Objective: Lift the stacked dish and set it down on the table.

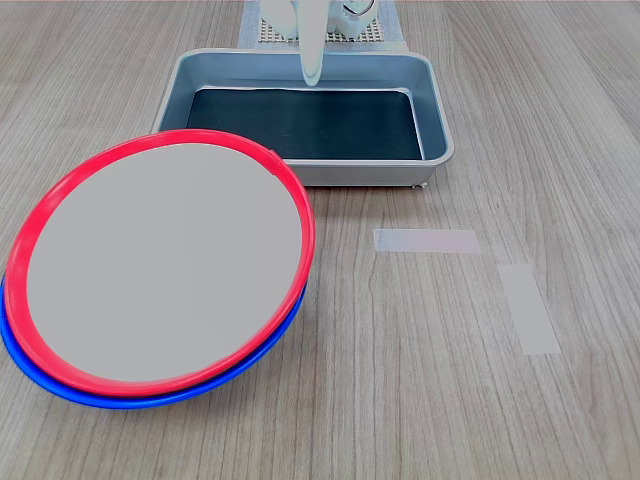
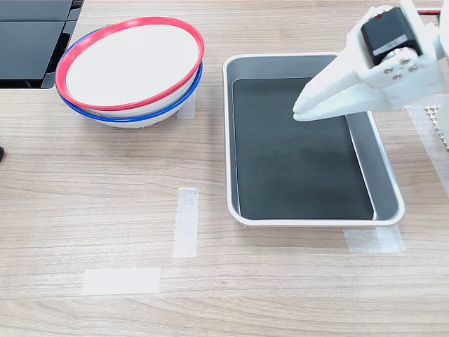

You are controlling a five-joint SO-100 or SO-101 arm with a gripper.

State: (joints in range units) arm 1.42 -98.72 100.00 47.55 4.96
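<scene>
Red-rim dish [image 1: 160, 262] x1 atop blue plate [image 1: 150, 395] x1.

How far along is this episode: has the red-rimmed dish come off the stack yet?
Nothing looks done. The red-rimmed dish sits nested on the blue-rimmed dish in both exterior views. Nothing is in hand: the gripper hangs over the metal tray, fingers together, holding nothing. Left: reach the stack, lift the red dish and set it on the table.

A blue-rimmed plate [image 2: 105, 116], a grey metal tray [image 2: 309, 217] and tape strips [image 2: 186, 221] can be seen; a dark object [image 2: 31, 42] is cut off in the second exterior view's top left.
</scene>
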